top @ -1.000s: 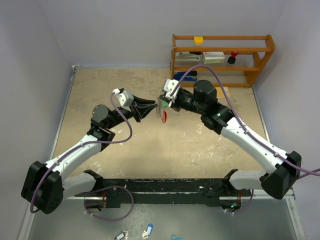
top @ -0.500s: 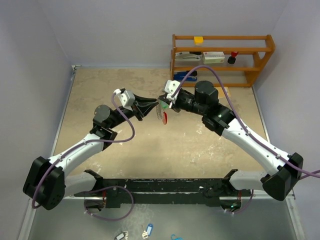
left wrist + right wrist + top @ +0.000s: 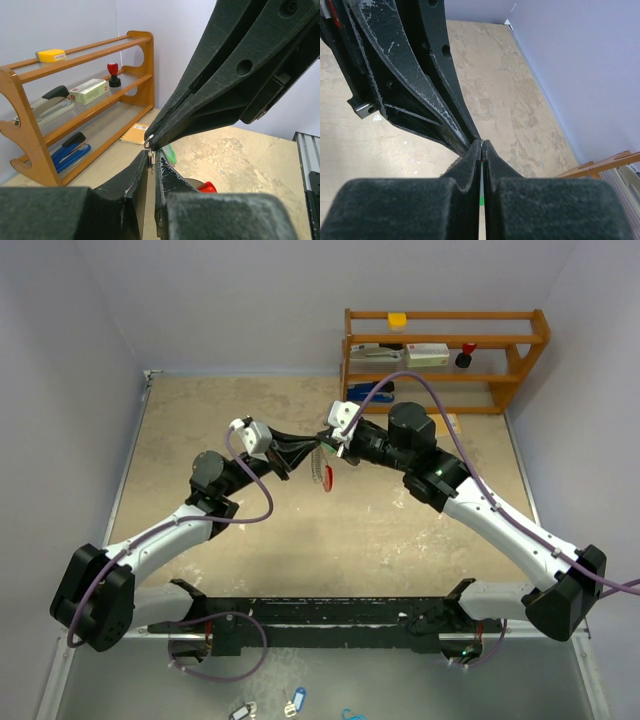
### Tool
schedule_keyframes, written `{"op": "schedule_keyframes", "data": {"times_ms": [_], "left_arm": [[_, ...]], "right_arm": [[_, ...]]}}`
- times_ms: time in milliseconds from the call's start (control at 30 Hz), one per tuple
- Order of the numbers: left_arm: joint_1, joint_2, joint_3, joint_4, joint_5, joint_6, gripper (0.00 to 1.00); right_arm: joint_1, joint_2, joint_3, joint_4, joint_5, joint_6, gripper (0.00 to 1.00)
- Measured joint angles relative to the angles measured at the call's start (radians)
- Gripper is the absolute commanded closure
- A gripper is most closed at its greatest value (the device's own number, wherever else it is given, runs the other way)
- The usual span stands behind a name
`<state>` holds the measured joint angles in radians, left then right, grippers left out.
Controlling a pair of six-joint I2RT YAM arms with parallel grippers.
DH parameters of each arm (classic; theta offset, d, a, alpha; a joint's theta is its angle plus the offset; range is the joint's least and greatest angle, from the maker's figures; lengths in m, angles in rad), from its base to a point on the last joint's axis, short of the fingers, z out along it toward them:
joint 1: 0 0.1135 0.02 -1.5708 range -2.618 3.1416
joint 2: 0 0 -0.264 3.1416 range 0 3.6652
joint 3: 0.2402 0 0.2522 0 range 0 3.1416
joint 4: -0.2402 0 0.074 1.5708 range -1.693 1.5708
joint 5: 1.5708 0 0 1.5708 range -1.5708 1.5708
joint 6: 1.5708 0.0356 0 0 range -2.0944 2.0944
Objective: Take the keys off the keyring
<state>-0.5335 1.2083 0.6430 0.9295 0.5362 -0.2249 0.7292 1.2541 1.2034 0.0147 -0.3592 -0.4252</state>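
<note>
Both grippers meet in mid-air over the table's middle. My left gripper (image 3: 311, 449) (image 3: 149, 160) is shut on the thin silver ring (image 3: 148, 150) of the keyring. Its red crescent piece (image 3: 328, 478) (image 3: 206, 187) hangs just below on a silver chain (image 3: 317, 466). My right gripper (image 3: 323, 446) (image 3: 481, 145) is shut, tip to tip against the left one. A sliver of the pale-green key tag (image 3: 480, 200) shows between its pads. The green tag (image 3: 170, 153) also shows behind the left fingers. The key's silver bit is hidden.
A wooden shelf rack (image 3: 445, 360) stands at the back right with a stapler, a box, a yellow block and a red-topped stamp. Blue-tagged keys (image 3: 293, 702) lie below the arm bases at the near edge. Walls close the table on three sides.
My left gripper has moved right and slightly up to the right gripper's tips and closed on the ring. The hanging red piece has shifted a little left.
</note>
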Motion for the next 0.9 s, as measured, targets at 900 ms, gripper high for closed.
{"op": "schedule_keyframes", "data": {"times_ms": [900], "left_arm": [[-0.037, -0.086, -0.032, -0.061, -0.194, 0.057, 1.0]], "right_arm": [[0.017, -0.002, -0.017, 0.056, 0.022, 0.003, 1.0]]}}
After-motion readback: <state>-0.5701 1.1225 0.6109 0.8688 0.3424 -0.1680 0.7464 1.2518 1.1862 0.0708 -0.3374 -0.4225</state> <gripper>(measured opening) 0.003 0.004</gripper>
